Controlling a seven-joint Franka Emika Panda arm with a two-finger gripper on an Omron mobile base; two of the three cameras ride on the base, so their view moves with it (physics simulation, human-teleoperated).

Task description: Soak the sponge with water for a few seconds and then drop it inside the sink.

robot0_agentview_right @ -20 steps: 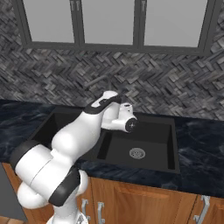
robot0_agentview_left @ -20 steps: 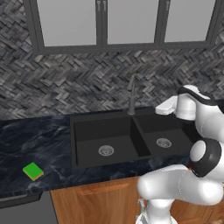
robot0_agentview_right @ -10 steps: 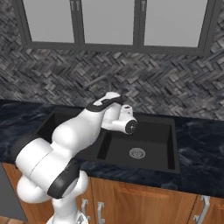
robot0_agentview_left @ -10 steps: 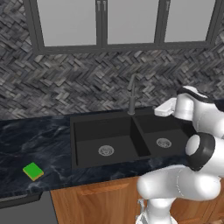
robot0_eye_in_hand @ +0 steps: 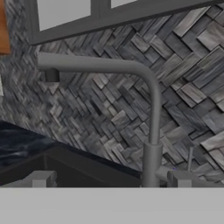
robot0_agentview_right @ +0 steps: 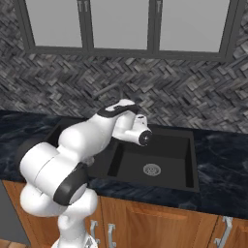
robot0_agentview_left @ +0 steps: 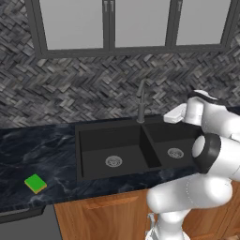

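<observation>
While the fingers (robot0_eye_in_hand: 109, 179) stand wide apart and hold nothing, they point at the base of the faucet (robot0_eye_in_hand: 151, 131) from just in front of it, over the right basin of the sink (robot0_agentview_left: 136, 150). The step in hand looks like turning on the water, so the tap must be worked first. To do that well, the hand should ease toward the small lever (robot0_eye_in_hand: 189, 158) just right of the faucet's post, set one finger against it and push gently, keeping clear of the spout above so it is not swung away from the basin.

Of the fingers, just two grey tips (robot0_eye_in_hand: 41, 178) rise at the lower edge of the hand view, so how squarely they line up with the lever is hard to judge. In the right base view the arm's own white links cover the left basin and the faucet's foot.

No stream shows at the spout, so the water seems not yet running. The sponge (robot0_agentview_left: 35, 183) lies green side up on the table, well left of the sink near the front edge, untouched. Beyond the faucet, the blurred herringbone wall gives no help with depth.
</observation>
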